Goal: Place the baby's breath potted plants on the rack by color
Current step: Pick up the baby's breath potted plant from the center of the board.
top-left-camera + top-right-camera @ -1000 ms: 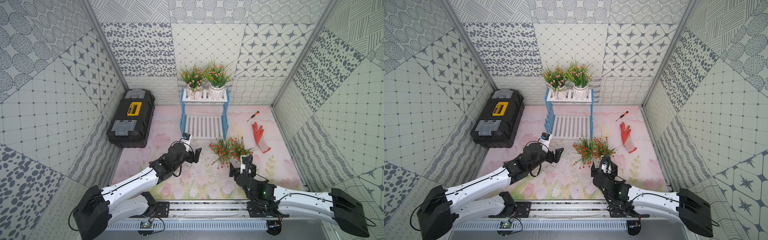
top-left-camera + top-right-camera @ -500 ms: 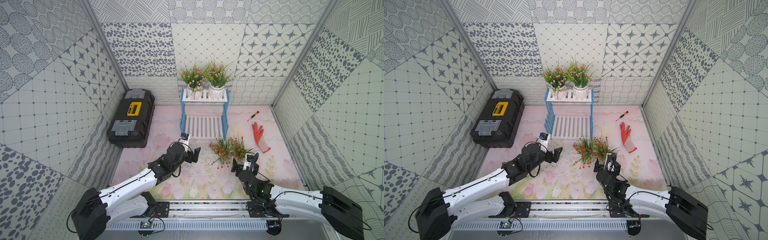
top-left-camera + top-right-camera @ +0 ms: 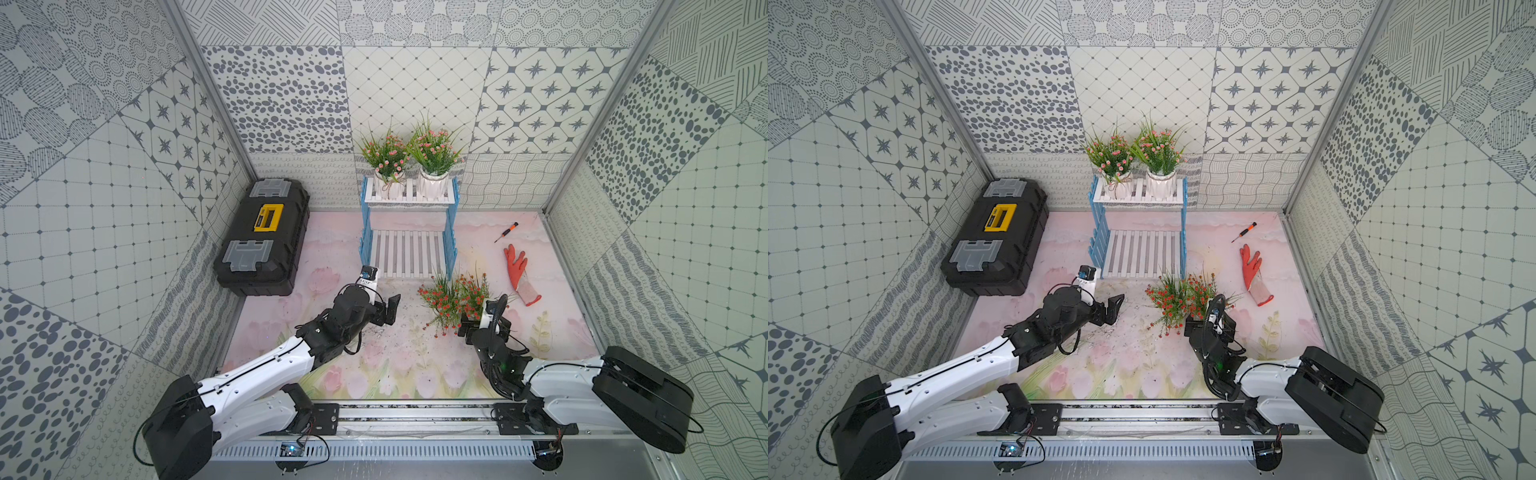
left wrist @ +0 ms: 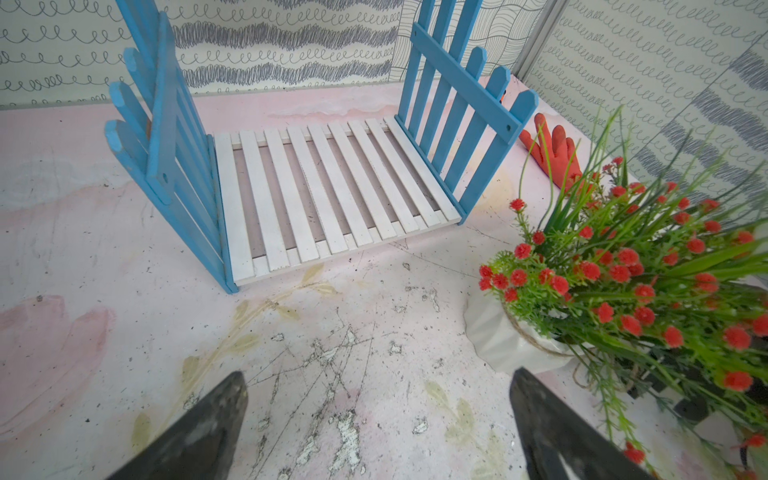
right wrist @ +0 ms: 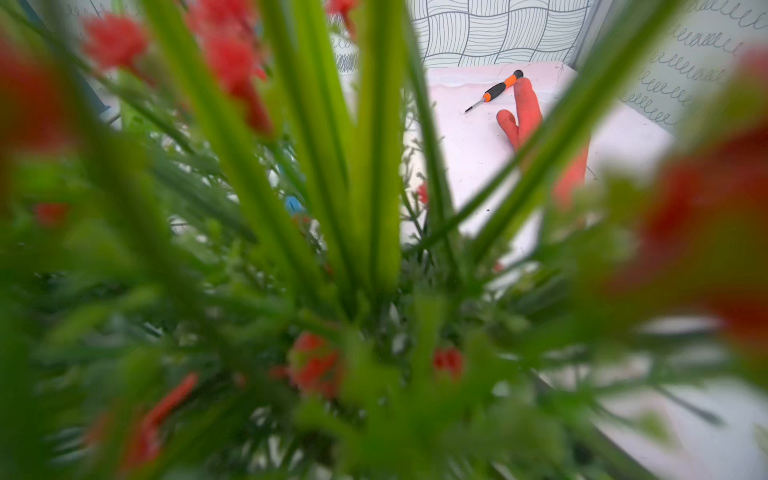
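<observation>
two pink plants (image 3: 432,156) in white ribbed pots stand side by side on the top slatted shelf of the rack (image 3: 451,245). two spiky-leaved red-orange plants (image 3: 440,299), one pot twine-wrapped, sit on the floral mat (image 3: 395,357) by the rack's blue picket side. the left gripper (image 3: 388,311) is spread wide, holding nothing. the right gripper (image 3: 466,326) is buried in foliage; it is open, but i cannot tell whether it holds anything. the lid of the black toolbox (image 3: 262,237) is down.

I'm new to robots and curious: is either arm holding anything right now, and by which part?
The left tool is open and empty. The right tool sits among the red-blossomed potted plants; it is open, but I cannot tell whether it grips one.
</observation>
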